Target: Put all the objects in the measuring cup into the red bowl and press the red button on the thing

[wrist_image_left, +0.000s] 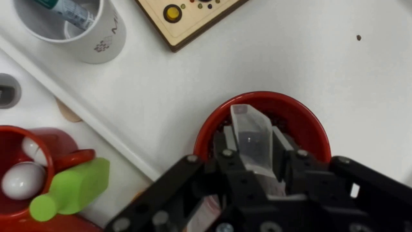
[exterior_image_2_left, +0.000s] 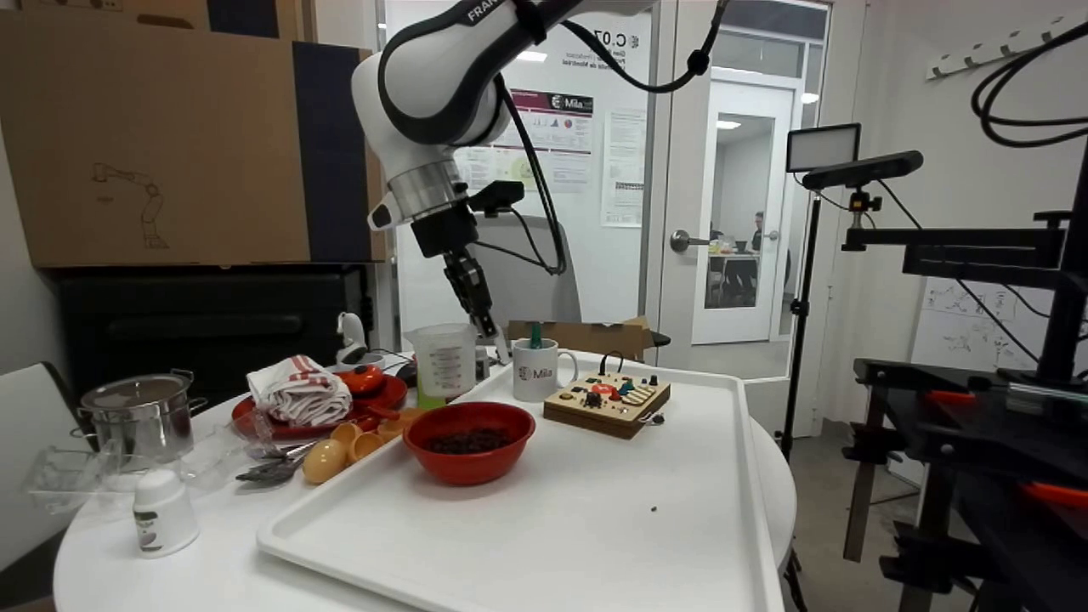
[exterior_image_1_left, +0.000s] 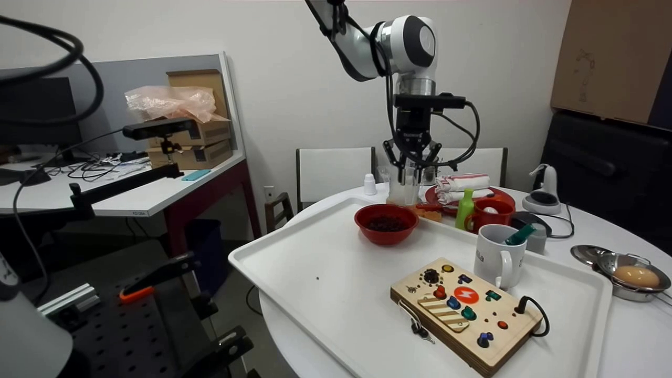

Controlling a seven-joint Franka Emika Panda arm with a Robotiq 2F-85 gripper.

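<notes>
My gripper is shut on the handle of the translucent measuring cup. In the wrist view that handle fills the gap between the finger pads; the cup's body is mostly hidden by the gripper. No dark pieces show through its wall in both exterior views. The red bowl stands on the white tray, holding many small dark objects. It appears below the fingers in the wrist view. One stray dark piece lies on the tray. The thing, a wooden button board, carries red buttons, including one.
The white tray has a raised rim. On it a white mug stands close to the board. Beyond the rim are a green bottle, a red mug, folded towels and orange egg-like pieces.
</notes>
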